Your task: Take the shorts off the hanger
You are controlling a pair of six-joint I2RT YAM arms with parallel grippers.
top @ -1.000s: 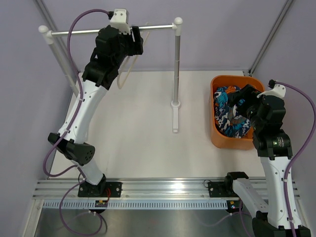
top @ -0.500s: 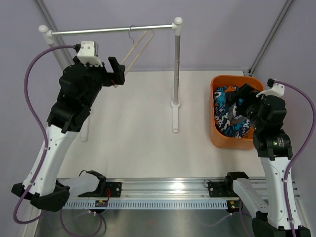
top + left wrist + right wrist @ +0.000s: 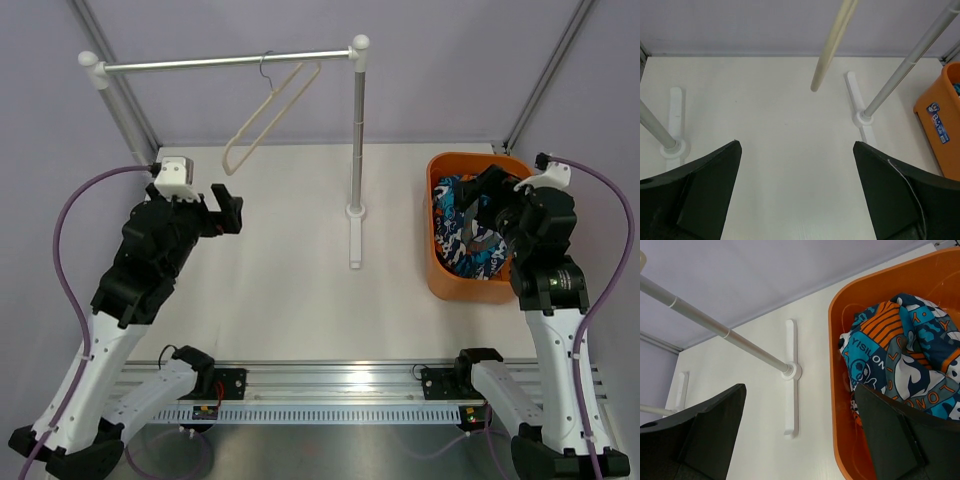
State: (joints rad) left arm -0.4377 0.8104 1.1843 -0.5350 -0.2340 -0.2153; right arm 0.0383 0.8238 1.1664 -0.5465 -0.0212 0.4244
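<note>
The patterned shorts [image 3: 460, 228] lie crumpled inside the orange bin [image 3: 440, 285] at the right; they also show in the right wrist view [image 3: 905, 355]. The cream hanger [image 3: 268, 112] hangs bare from the silver rail [image 3: 200, 63] by its wire hook; its lower end shows in the left wrist view [image 3: 832, 45]. My left gripper [image 3: 228, 210] is open and empty, below and left of the hanger. My right gripper [image 3: 482, 205] is open and empty, high above the shorts in the bin.
The rail's right post [image 3: 357, 140] stands on a white foot [image 3: 355, 235] mid-table. Its left post [image 3: 125, 115] slants at the far left. The orange bin [image 3: 840, 405] sits near the right wall. A metal track [image 3: 340, 385] runs along the near edge.
My left arm has pulled back from the rail, down and toward the near left, leaving the hanger hanging alone. My right gripper stays over the bin, barely shifted.
</note>
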